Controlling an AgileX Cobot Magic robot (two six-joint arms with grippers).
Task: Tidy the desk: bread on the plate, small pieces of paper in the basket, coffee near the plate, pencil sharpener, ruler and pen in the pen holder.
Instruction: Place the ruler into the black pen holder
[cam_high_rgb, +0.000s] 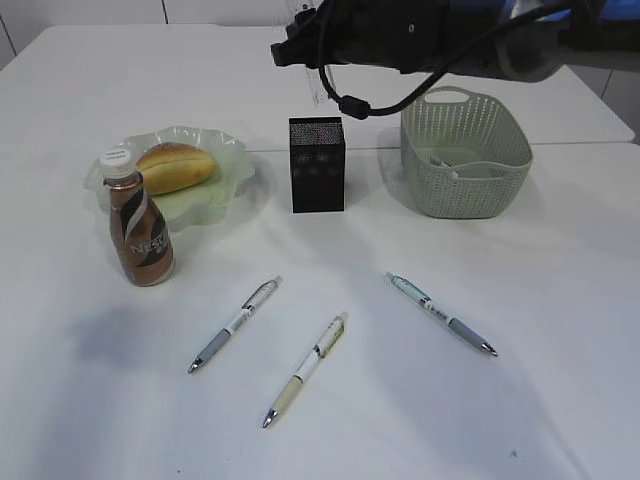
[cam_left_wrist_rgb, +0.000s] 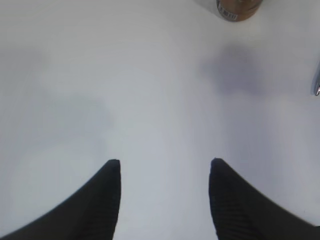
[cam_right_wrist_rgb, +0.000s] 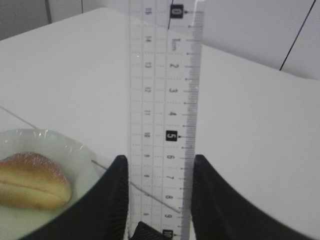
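three pens (cam_high_rgb: 234, 325) left on the desk (cam_high_rgb: 560, 400) — right fingers (cam_right_wrist_rgb: 117, 200) grip the clear plastic ruler (cam_right_wrist_rgb: 162, 115), left fingers (cam_left_wrist_rgb: 107, 200) spread, empty.

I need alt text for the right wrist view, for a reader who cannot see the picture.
A transparent ruler is gripped between the two black jaws of the right gripper, extending away over a white table. At lower left, a bread roll lies on a pale green plate.

Slanted exterior view over the table (cam_high_rgb: 560, 400); close wrist views, right sharing the bread (cam_right_wrist_rgb: 31, 181).
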